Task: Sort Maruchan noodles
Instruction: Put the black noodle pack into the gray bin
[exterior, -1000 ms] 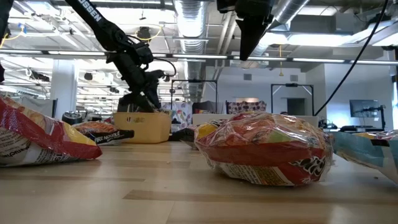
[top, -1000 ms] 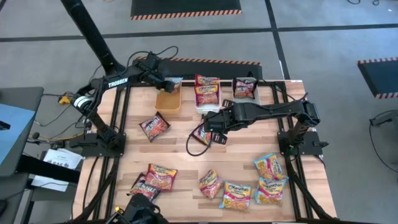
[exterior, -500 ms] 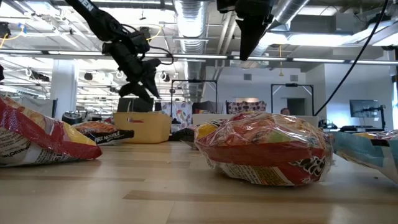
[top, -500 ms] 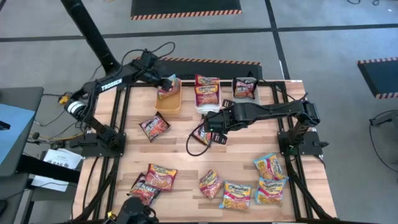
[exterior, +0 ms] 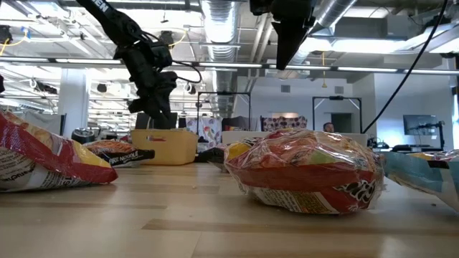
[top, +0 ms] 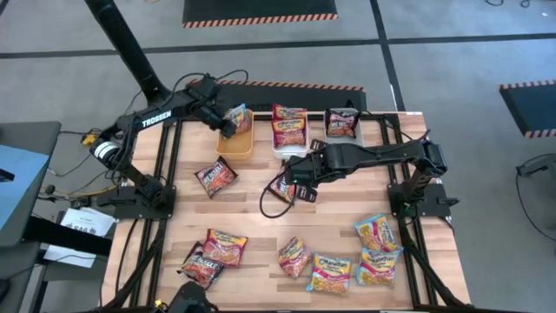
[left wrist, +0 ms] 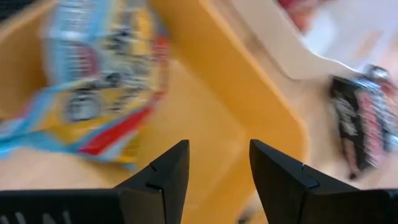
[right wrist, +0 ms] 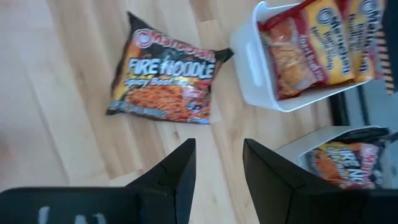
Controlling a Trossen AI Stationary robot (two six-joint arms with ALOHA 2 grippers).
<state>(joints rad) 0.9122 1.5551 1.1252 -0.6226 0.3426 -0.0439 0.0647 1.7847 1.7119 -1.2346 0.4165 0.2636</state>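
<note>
A light wooden plank tabletop (top: 261, 222) carries three small plastic bins in a row along its far edge. The orange plastic bin (top: 234, 142) stands at the left, the white plastic bin (top: 280, 148) just beside it in the middle, and the grey plastic bin (top: 358, 130) to the right. Black-and-orange striped floor mats (top: 259, 10) lie beyond the table.
</note>
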